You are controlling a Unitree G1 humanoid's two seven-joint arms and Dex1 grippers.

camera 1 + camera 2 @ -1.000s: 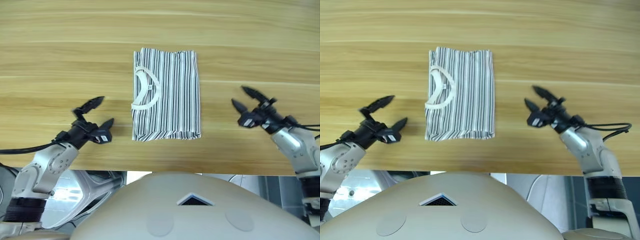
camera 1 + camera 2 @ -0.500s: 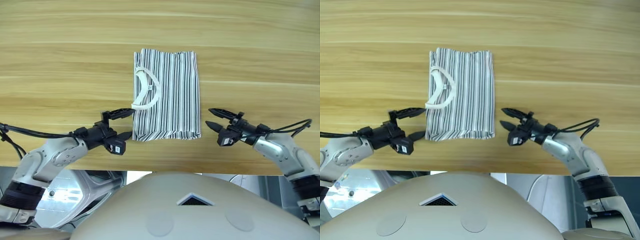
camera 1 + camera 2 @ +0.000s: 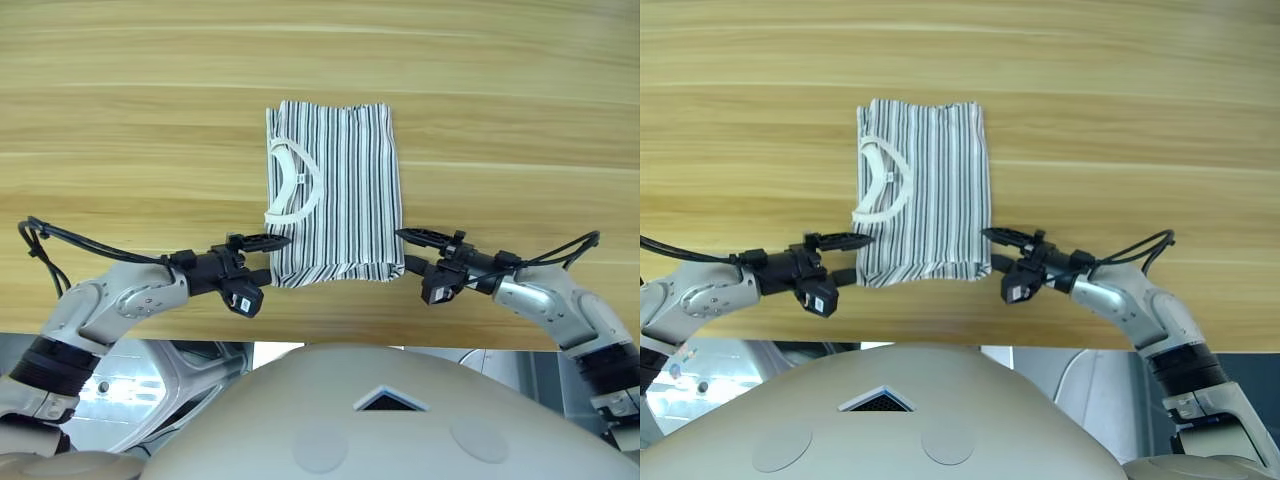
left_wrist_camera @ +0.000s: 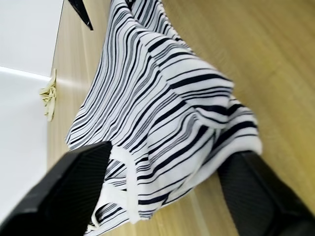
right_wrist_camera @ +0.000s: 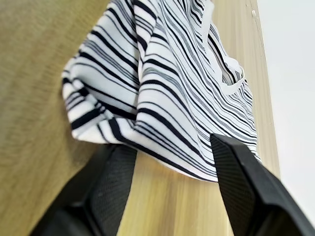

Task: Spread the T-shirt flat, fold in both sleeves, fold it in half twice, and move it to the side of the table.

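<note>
- T-shirt (image 3: pixel 335 190): black-and-white striped, folded into a tall narrow rectangle, flat on the table (image 3: pixel 120 120), about midway across, long sides running away from the robot.
- White collar (image 3: pixel 292 186) curving along the shirt's left edge, around mid-length.
- Near short edge slightly rumpled, close to the table's front edge, with a strip of bare wood between.
- Left gripper (image 3: pixel 275 260) at the shirt's near left corner, low over the wood, pointing right toward the cloth.
- Jaws spread there: farther finger reaching over the striped left edge, nearer finger just beside that edge, at the near corner. In the left wrist view, fingers (image 4: pixel 78 179) wide apart with the bunched corner lying between them, not pinched.
- Right gripper (image 3: pixel 402 250) at the near right corner, pointing left, mirroring the other.
- Jaws likewise parted: farther finger at the shirt's right edge, nearer one just beside the corner. In the right wrist view, fingers (image 5: pixel 243 187) either side of the folded corner, cloth between them, not clamped.
- Cannot tell whether any fingertip actually touches the cloth.
- Both grippers roughly level with each other, with the shirt's near edge spanning the gap between them.
- Far short edge of the shirt well apart from both grippers.
- Black cable (image 3: pixel 40 240) looping over the wood behind the left wrist.
</note>
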